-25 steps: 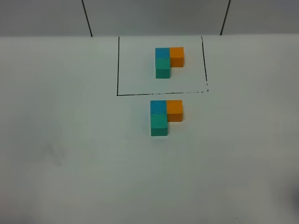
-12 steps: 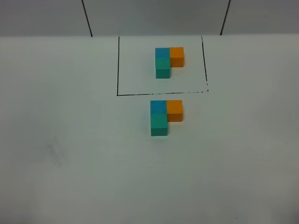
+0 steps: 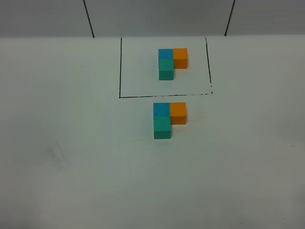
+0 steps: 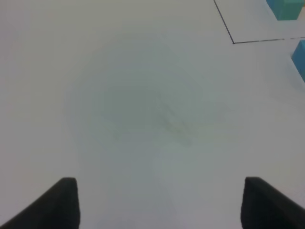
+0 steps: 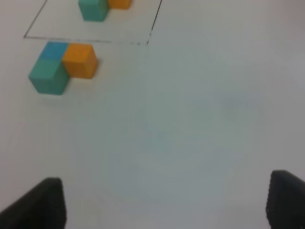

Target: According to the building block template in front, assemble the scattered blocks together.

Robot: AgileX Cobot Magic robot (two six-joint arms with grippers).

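Note:
The template [image 3: 172, 62] is an L of blue, teal-green and orange cubes inside a thin black drawn rectangle [image 3: 119, 71] at the back of the white table. Just in front of the frame, the unframed blue cube [image 3: 161, 109], orange cube [image 3: 177, 112] and teal-green cube [image 3: 162, 127] sit joined in the same L; the right wrist view shows this cluster too [image 5: 62, 67]. Neither gripper shows in the exterior view. My left gripper [image 4: 162, 205] is open and empty over bare table. My right gripper [image 5: 167, 205] is open and empty, well away from the cubes.
The white table [image 3: 71, 167] ends at a grey wall behind the frame. Two dark lines [image 3: 88, 19] run up that wall. A faint smudge [image 3: 56, 155] marks the table at the left.
A dark shape at the exterior view's lower right edge one second ago has left the picture. The cubes have not moved.

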